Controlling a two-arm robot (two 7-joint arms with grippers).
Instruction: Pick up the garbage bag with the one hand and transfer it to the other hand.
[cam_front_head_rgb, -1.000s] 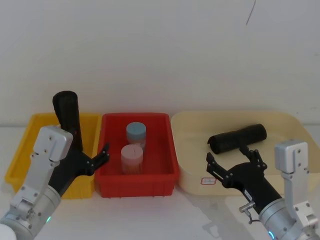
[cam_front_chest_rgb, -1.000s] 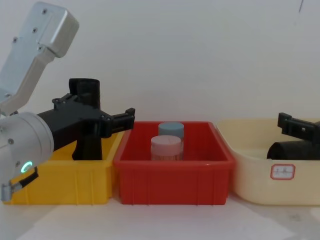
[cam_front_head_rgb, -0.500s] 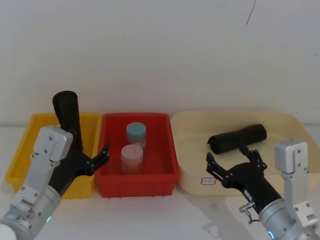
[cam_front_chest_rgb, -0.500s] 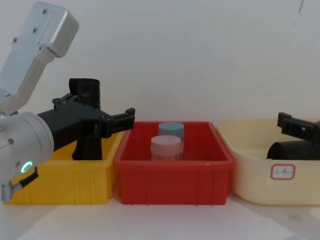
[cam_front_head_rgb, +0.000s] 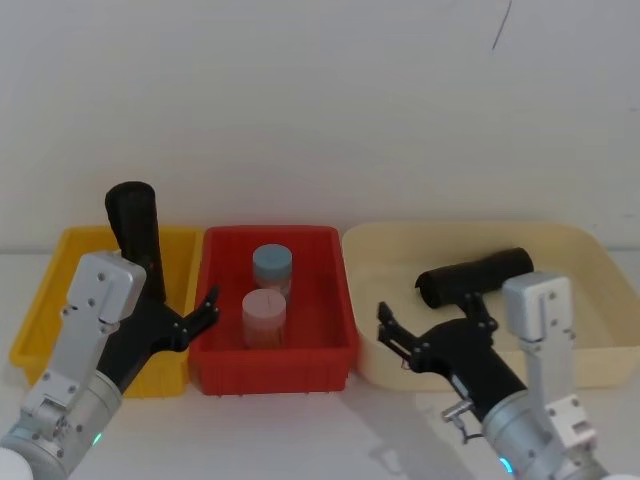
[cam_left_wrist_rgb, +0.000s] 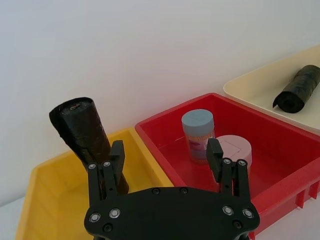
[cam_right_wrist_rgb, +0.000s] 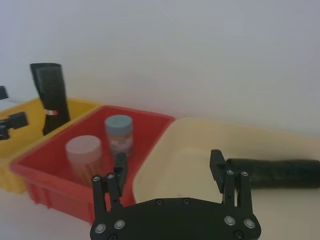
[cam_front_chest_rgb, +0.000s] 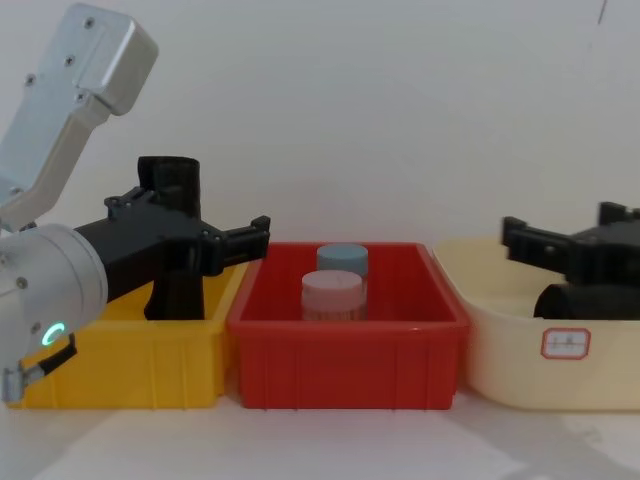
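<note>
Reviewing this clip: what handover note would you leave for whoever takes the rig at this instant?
Left end effector: open, empty, held at the yellow bin next to the garbage bag, not closed on it.
Right end effector: open, empty, hovering over the front left part of the beige tub.
Garbage bag: upright in the yellow bin, leaning slightly. A second black roll lies on its side in the beige tub.
Done: nothing has been grasped.
Left: close the right end effector on the bag, lift it, bring it to the left end effector, hand it over and release.
</note>
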